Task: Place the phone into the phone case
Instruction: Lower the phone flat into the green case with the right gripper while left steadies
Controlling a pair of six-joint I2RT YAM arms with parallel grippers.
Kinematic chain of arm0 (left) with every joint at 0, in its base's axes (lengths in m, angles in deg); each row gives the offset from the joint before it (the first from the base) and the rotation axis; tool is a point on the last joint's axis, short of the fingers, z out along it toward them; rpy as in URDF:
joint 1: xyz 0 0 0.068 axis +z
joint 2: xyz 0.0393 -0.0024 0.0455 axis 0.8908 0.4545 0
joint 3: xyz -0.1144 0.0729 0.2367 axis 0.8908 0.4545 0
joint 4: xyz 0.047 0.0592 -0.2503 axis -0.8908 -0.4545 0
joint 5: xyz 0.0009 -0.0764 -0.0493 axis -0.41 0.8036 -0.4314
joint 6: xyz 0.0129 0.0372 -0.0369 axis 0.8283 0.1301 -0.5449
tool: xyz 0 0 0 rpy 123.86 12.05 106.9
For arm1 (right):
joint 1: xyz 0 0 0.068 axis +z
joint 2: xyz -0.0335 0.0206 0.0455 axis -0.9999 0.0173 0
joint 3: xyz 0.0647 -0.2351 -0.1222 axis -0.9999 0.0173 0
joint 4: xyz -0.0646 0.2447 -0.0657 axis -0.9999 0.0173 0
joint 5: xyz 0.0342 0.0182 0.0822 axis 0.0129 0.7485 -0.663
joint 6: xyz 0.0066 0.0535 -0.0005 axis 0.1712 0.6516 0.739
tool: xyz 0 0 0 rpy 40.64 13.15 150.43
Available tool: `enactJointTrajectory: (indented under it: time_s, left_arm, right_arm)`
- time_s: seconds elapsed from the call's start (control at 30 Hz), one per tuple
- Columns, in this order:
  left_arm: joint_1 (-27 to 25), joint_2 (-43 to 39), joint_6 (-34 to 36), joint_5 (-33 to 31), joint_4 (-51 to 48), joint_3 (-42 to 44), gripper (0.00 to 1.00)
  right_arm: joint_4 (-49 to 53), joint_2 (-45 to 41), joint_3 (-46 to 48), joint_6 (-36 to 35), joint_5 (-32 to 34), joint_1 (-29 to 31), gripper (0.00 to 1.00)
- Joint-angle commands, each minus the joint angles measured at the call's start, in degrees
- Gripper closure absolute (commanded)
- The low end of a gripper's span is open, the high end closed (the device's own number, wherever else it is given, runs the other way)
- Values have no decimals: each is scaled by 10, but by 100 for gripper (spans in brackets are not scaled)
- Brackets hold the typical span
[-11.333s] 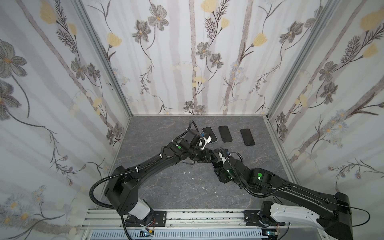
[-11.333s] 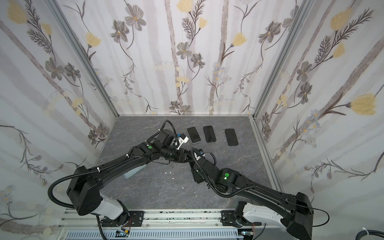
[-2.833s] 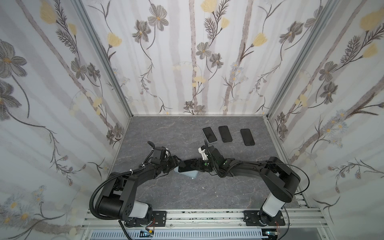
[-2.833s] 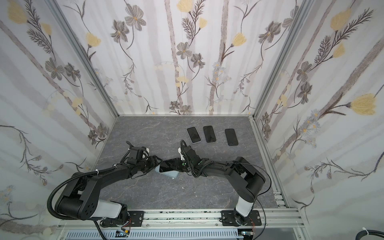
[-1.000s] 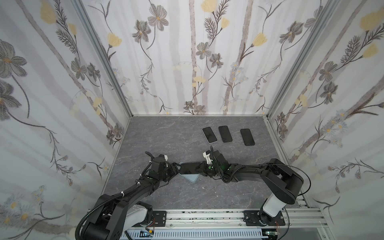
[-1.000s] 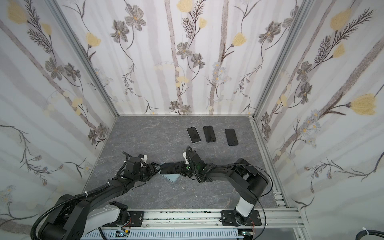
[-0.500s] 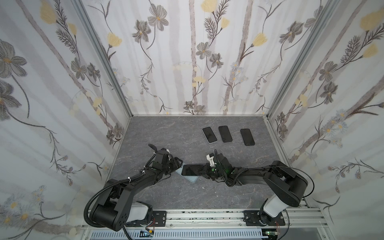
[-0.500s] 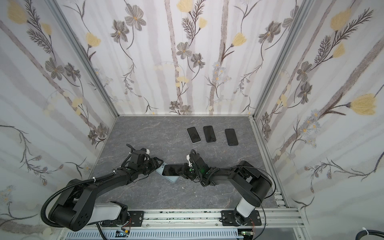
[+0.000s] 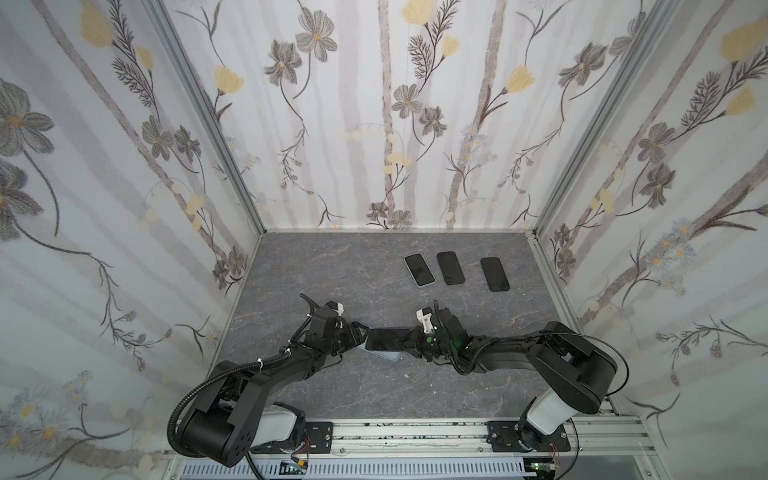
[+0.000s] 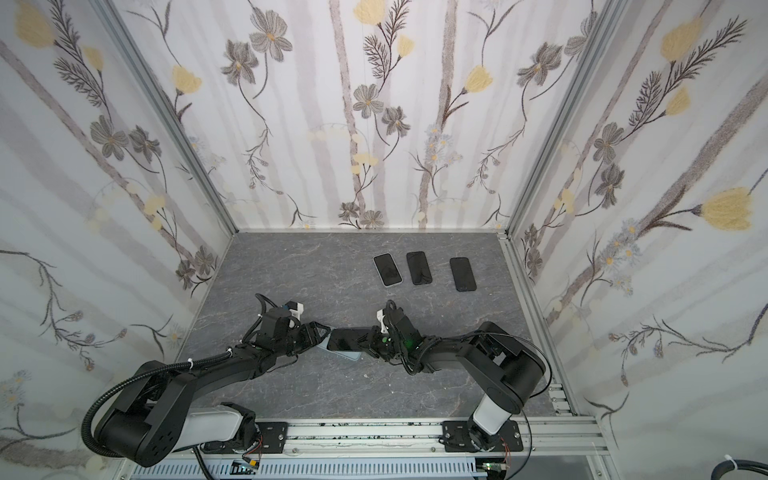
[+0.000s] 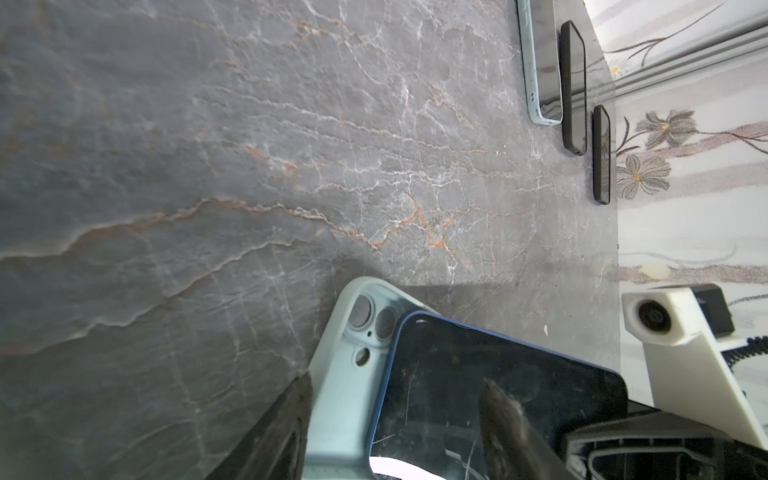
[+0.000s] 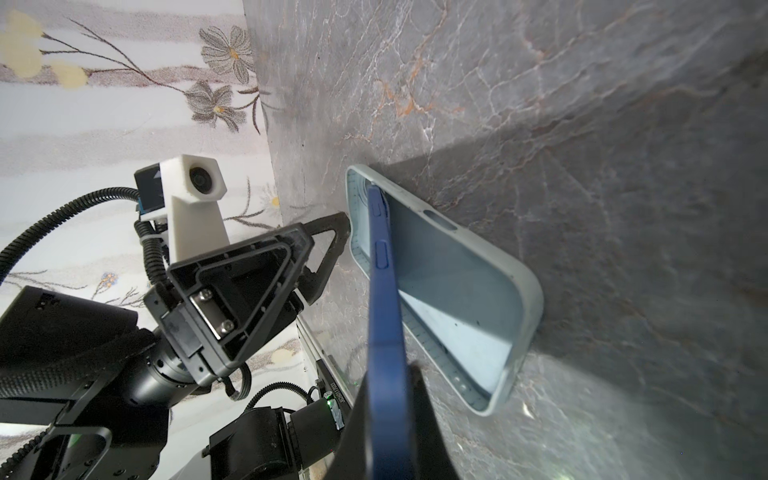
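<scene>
Right gripper (image 12: 390,415) is pinching the blue phone (image 12: 384,291) by one end, with the phone tilted. The phone's far end looks tucked into the camera-cutout end of the pale case (image 12: 453,299). The held end sits above the case floor. The case lies open side up on the table (image 9: 332,270), front middle. Left gripper (image 9: 360,332) is spread, one finger (image 11: 291,428) against the case's side wall and the other over the screen. We can't tell if it clamps anything.

Risks we see:
- Phone looks skewed to the case in the left wrist view. If we press now, a corner likely rides the rim and won't seat.
- Case seems braced on one side only, so a push may slide it.
- The pinch is at the very end, so the phone could pivot or slip.
- The left finger over the screen blocks lay-down.
</scene>
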Motion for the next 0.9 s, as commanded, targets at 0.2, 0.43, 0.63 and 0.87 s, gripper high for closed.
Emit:
enactJointTrajectory:
  time_s: [0.2, 0.43, 0.63, 0.87]
  left_arm:
    - [-5, -14, -31, -1, -21, 17, 35]
    - [-5, -3, -44, -18, -5, 13, 35]
    - [-7, -1, -70, 9, 12, 30, 36]
    - [-12, 8, -76, 34, 21, 31, 36]
  right_arm:
    - [153, 29, -10, -50, -35, 1, 100]
    - [126, 71, 1, -87, -66, -24, 100]
    - [65, 87, 21, -46, -38, -31, 100]
    - [29, 119, 15, -31, -59, -30, 100]
